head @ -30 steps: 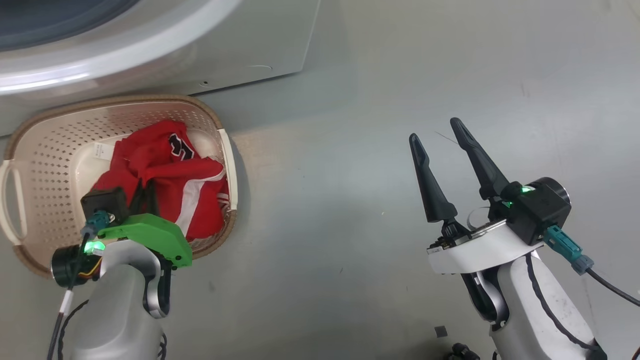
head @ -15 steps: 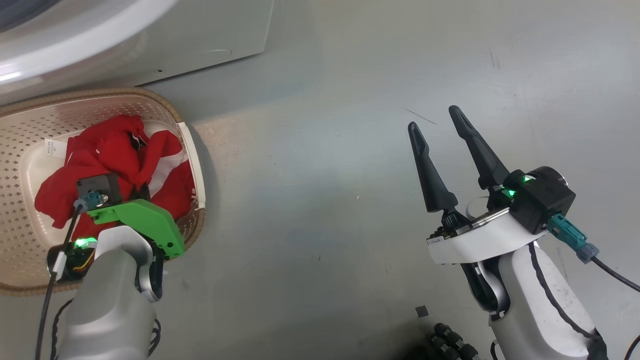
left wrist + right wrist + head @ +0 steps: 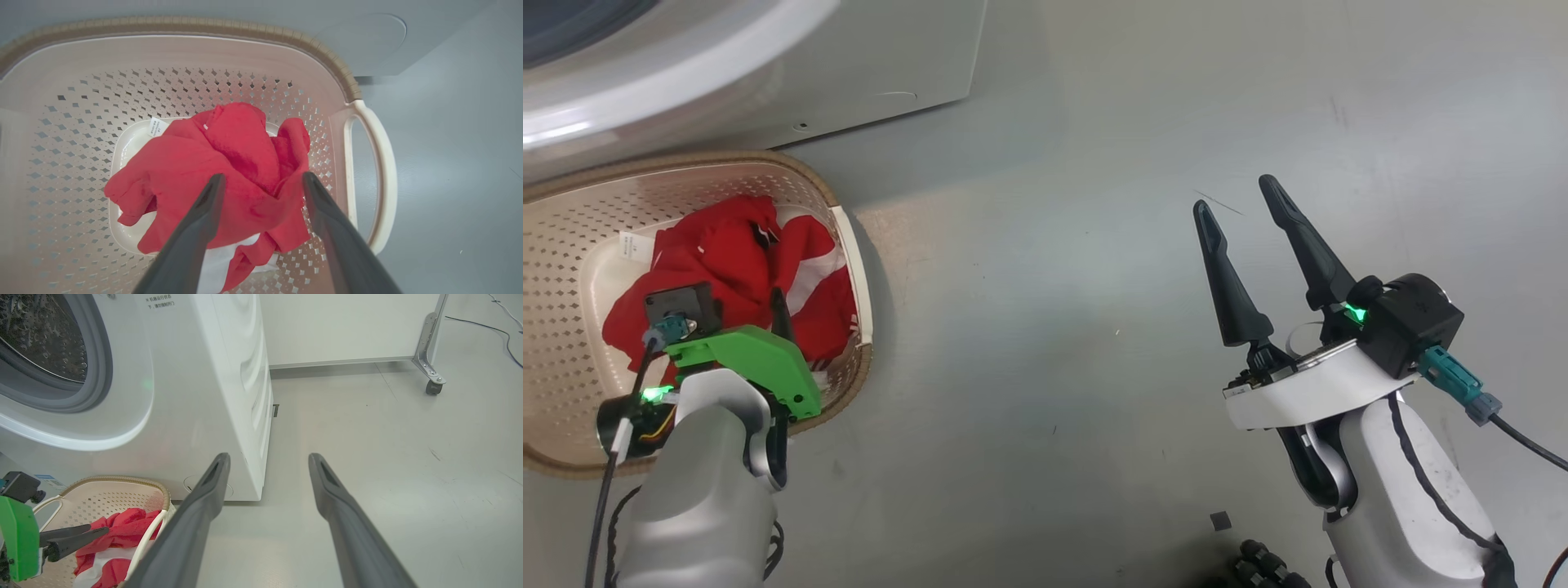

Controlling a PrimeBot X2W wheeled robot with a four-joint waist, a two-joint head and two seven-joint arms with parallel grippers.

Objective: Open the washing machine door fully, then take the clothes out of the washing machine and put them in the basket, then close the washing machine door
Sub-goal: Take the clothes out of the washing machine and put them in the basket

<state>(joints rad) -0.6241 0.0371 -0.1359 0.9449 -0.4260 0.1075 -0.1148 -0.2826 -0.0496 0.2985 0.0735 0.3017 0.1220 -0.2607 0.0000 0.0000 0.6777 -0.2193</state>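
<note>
Far left: basket (image 3: 572, 278) sits on the grey floor (image 3: 1054, 286), right in front of the washer (image 3: 866, 65), lower left of its front panel. Clothes (image 3: 727, 253) lie in a heap inside the basket, red with a white stripe showing. A small white tag (image 3: 633, 243) sits by the heap on the basket bottom. The basket's white handle (image 3: 380, 175) faces the open floor.

Left gripper (image 3: 261, 177) hangs over the basket and points down at the heap. Its fingers are spread wide, one on each side of the top fold, and they clamp nothing. Can't tell if the tips touch the cloth. Green wrist cover (image 3: 756, 367) hides most of the fingers in the head view.

Upper left in the right wrist view: washer opening uncovered, with the grey ring (image 3: 98, 367) and steel drum (image 3: 36, 335) visible.

Centre: bare floor, a few scuffs.

Right: right gripper (image 3: 1234, 196) is up over the floor, well apart from the basket. Its fingers are spread and empty, pointing toward the washer's right corner. A small dark square (image 3: 1219, 520) lies on the floor near that arm. Far right in the right wrist view: metal leg with caster (image 3: 433, 386) and a cable (image 3: 506, 330) on the floor.
</note>
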